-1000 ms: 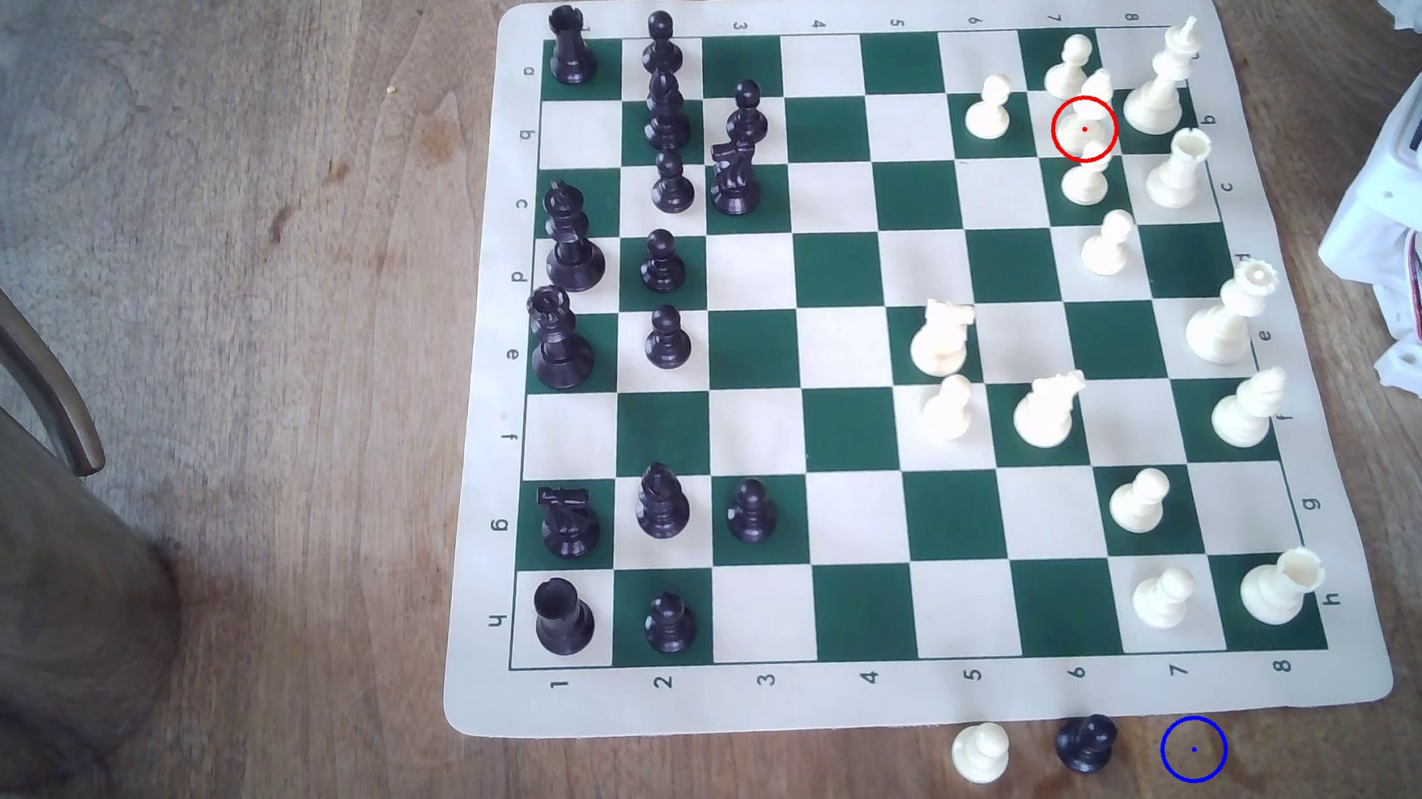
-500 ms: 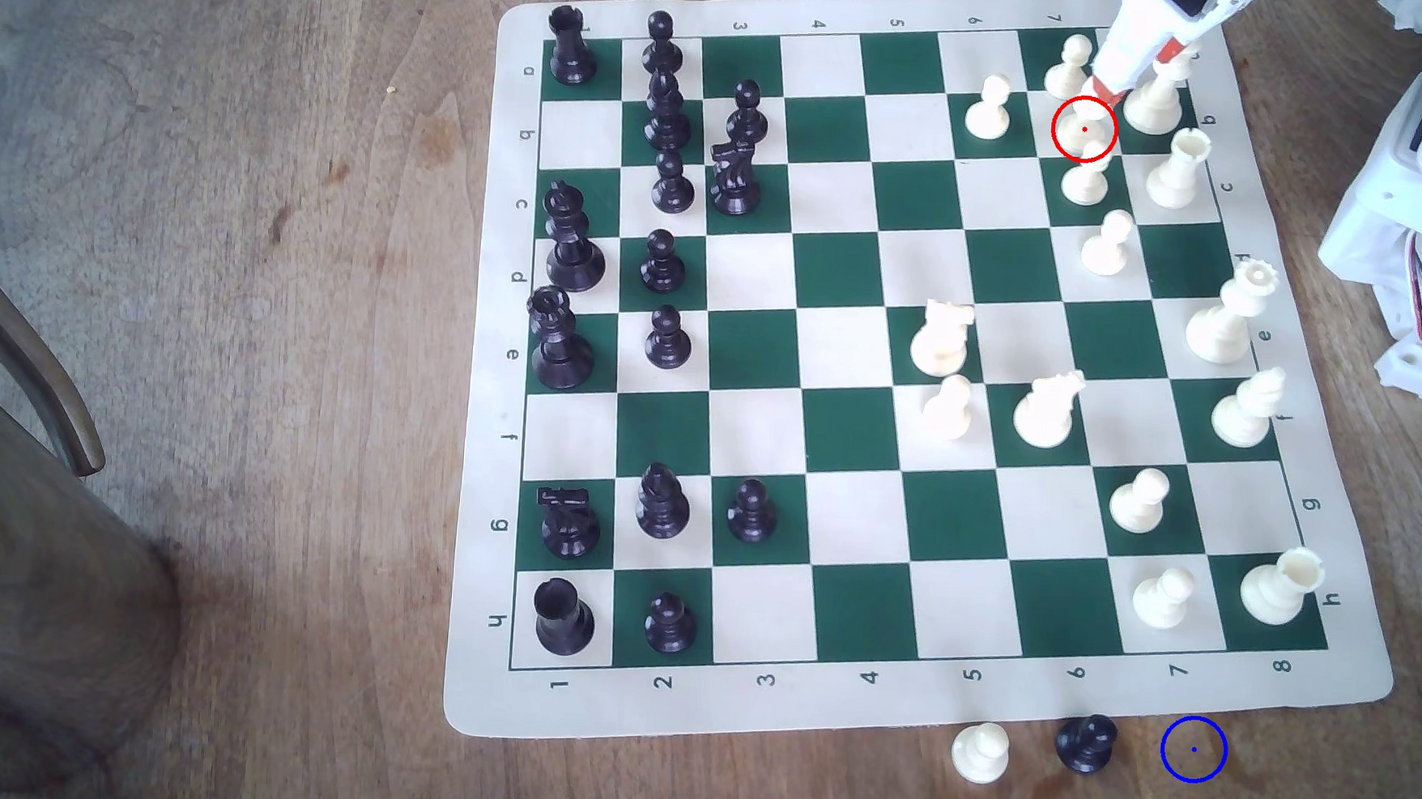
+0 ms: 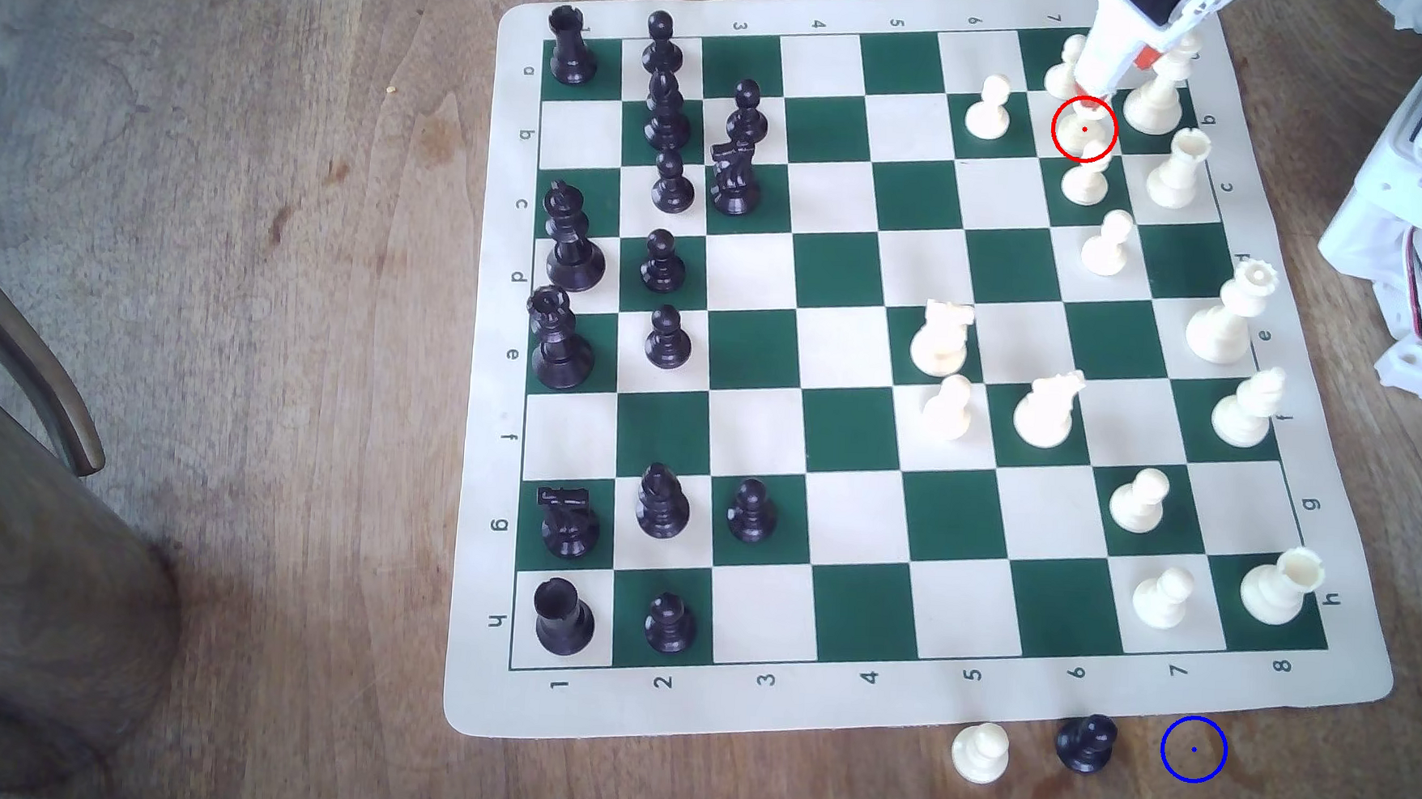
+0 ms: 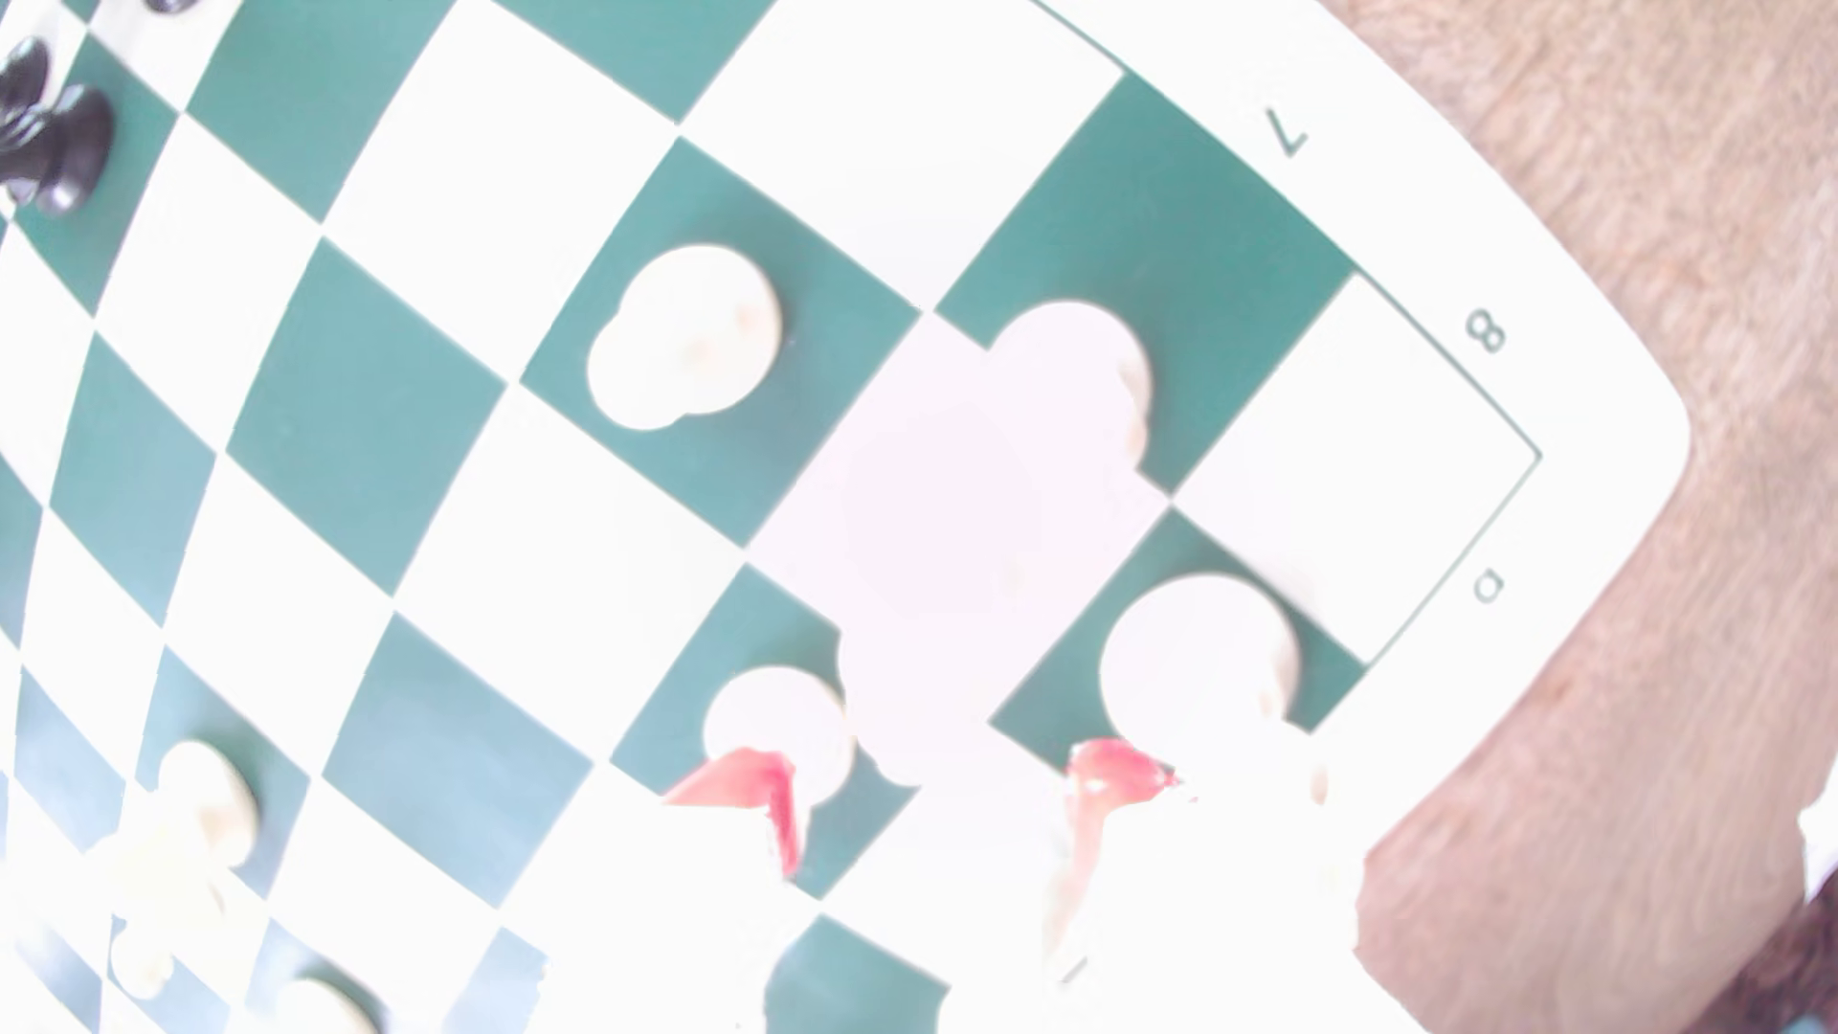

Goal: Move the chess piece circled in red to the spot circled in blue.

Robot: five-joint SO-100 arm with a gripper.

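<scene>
Both end effector [image 4: 930, 795] tips stand apart, straddling the cream bishop [image 3: 1084, 133], grip unclear.

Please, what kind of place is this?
Probably a home tabletop set up for robot chess: a roll-up chess mat with pieces on a wooden table, and a white robot arm over it.

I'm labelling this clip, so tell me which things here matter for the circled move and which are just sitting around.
Part of the job:
- cream bishop in the red ring
- blue-ringed spot on bare wood
- gripper, open above the bishop

Lying about:
- black pawn and cream pawn off the board
- cream rook
</scene>
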